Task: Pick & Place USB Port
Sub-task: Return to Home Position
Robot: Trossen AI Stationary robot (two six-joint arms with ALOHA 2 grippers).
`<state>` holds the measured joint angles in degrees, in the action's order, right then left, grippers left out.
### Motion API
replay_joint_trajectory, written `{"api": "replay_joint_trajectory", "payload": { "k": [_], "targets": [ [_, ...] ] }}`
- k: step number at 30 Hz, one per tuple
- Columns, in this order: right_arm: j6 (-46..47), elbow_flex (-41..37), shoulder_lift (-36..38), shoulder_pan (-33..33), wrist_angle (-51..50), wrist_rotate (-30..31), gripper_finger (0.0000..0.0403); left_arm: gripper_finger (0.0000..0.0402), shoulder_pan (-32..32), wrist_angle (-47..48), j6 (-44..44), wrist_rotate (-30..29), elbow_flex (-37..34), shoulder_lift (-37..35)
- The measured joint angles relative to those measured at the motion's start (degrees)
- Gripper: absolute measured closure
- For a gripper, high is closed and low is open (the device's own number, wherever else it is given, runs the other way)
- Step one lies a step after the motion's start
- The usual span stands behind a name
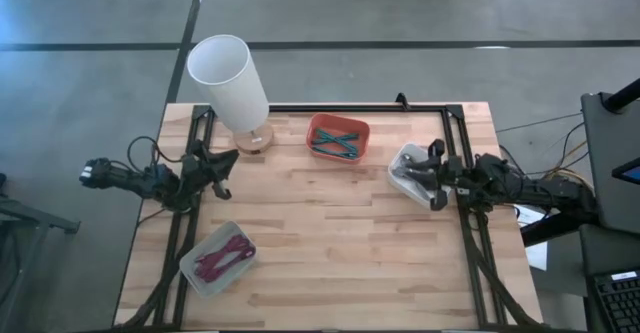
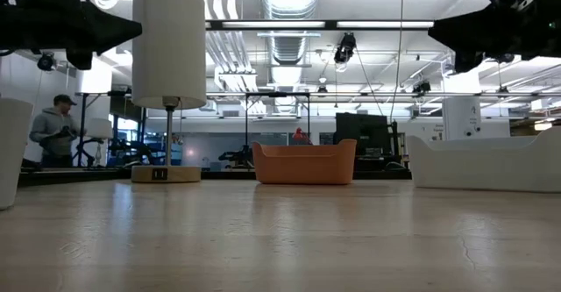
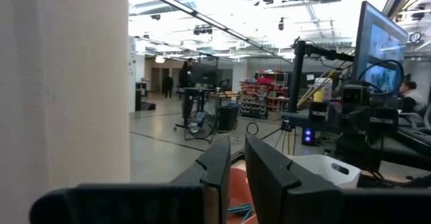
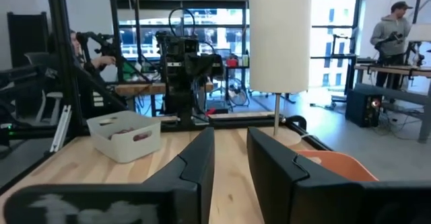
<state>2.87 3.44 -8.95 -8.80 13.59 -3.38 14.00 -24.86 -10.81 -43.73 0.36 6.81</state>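
A lamp with a tall white shade (image 1: pixel 228 78) stands on its round wooden base (image 1: pixel 256 139) at the table's far left; a small socket (image 2: pixel 159 174) shows in the base's front. An orange bin (image 1: pixel 338 138) of teal cables sits at the far middle. A white bin (image 1: pixel 405 166) is at the right and a grey bin (image 1: pixel 218 258) of red cables at the near left. My left gripper (image 1: pixel 222 170) hovers above the table beside the lamp base, open by a narrow gap (image 3: pixel 238 177). My right gripper (image 1: pixel 432 176) hovers over the white bin, also narrowly open (image 4: pixel 231 163).
A black frame rail (image 1: pixel 350 107) runs along the far edge, with side rails (image 1: pixel 470 243) down both sides. The middle and near right of the wooden table (image 1: pixel 350 243) are bare. People stand in the room beyond the table (image 2: pixel 54 130).
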Motion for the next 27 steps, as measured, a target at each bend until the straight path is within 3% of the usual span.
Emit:
{"api": "replay_joint_trajectory", "payload": {
  "k": [12,19,27],
  "targets": [
    [0.3,-2.0,1.3,0.0,0.3,0.6,0.0314,0.0348,-1.1,1.5,0.2,-2.9,0.0,0.0],
    [0.3,-2.0,1.3,0.0,0.0,0.5,0.0328,0.0348,-1.2,8.0,3.5,-2.8,0.0,0.0],
    [0.2,-2.0,1.3,0.0,-0.1,0.5,0.0332,0.0348,-1.2,14.2,4.3,3.5,0.0,0.0]
  ]
}}
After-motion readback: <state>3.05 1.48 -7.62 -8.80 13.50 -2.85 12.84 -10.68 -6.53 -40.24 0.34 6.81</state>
